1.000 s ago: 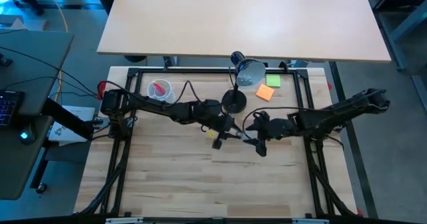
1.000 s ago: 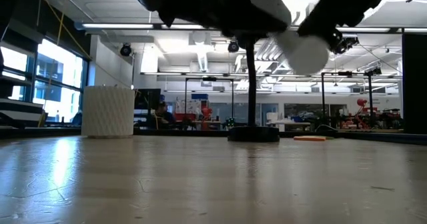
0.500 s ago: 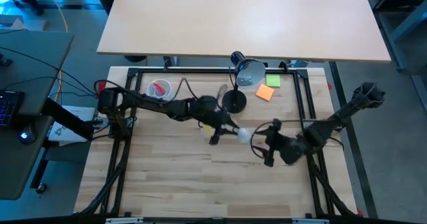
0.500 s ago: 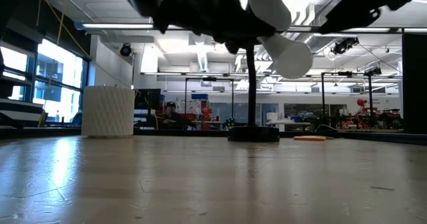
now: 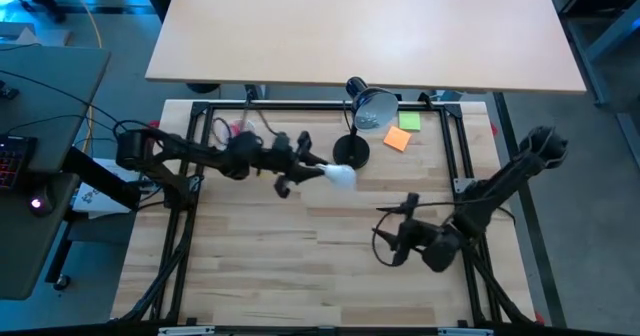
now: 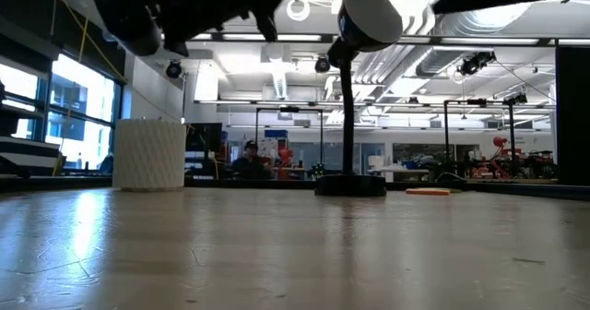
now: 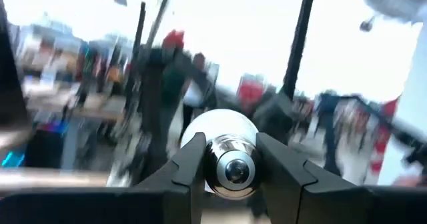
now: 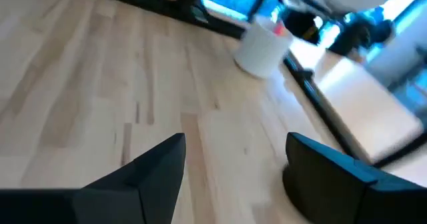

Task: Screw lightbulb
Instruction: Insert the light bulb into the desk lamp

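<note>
Left fingers (image 7: 190, 177) pinching lightbulb (image 7: 223, 147) by its screw base, above desk (image 5: 300, 246), beside black lamp (image 5: 350, 151), right fingers (image 8: 157, 177) spread, empty

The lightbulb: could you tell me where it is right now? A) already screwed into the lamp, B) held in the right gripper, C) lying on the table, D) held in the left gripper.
D: the left wrist view shows the left gripper closed on the lightbulb at its screw base, while the right gripper is open and empty.

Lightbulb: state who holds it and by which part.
The left gripper holds the lightbulb by its silvery screw base. The right gripper is open and holds nothing.
</note>
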